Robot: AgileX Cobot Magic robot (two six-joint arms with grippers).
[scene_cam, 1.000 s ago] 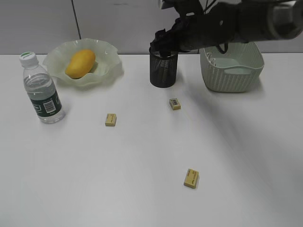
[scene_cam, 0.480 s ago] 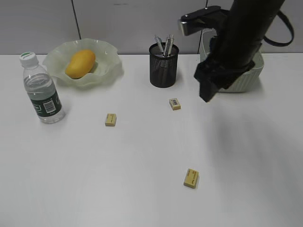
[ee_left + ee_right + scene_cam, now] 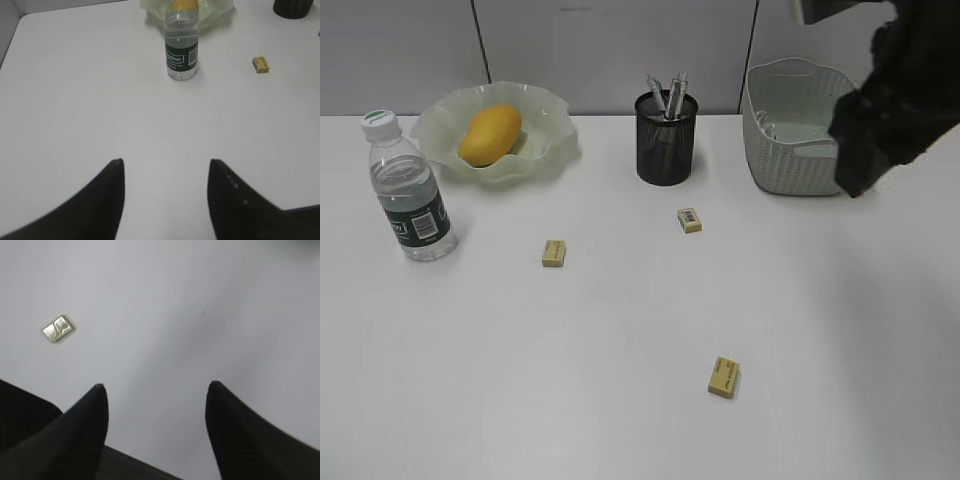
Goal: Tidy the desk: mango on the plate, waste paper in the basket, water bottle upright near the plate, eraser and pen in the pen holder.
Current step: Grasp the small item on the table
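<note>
The mango (image 3: 488, 134) lies in the wavy-rimmed plate (image 3: 552, 108). The water bottle (image 3: 408, 190) stands upright left of the plate. The black mesh pen holder (image 3: 666, 145) holds pens (image 3: 666, 93). Three yellow erasers lie on the desk (image 3: 554, 253) (image 3: 690, 220) (image 3: 724, 377). My right arm (image 3: 898, 90) hangs blurred in front of the basket (image 3: 790, 150). My right gripper (image 3: 157, 387) is open and empty above the desk, with one eraser (image 3: 57, 328) to its left. My left gripper (image 3: 166, 165) is open and empty, well short of the bottle (image 3: 181, 47). Some waste paper shows in the basket.
The left wrist view also shows the mango (image 3: 181, 4), the plate's rim (image 3: 220, 7), an eraser (image 3: 261, 64) and the pen holder's base (image 3: 295, 7). A grey panel wall (image 3: 570, 50) runs behind the desk (image 3: 620, 420).
My right arm has swung from over the pen holder to the right and now hangs by the basket. Pens now stand in the holder. The erasers, bottle and mango have not moved.
</note>
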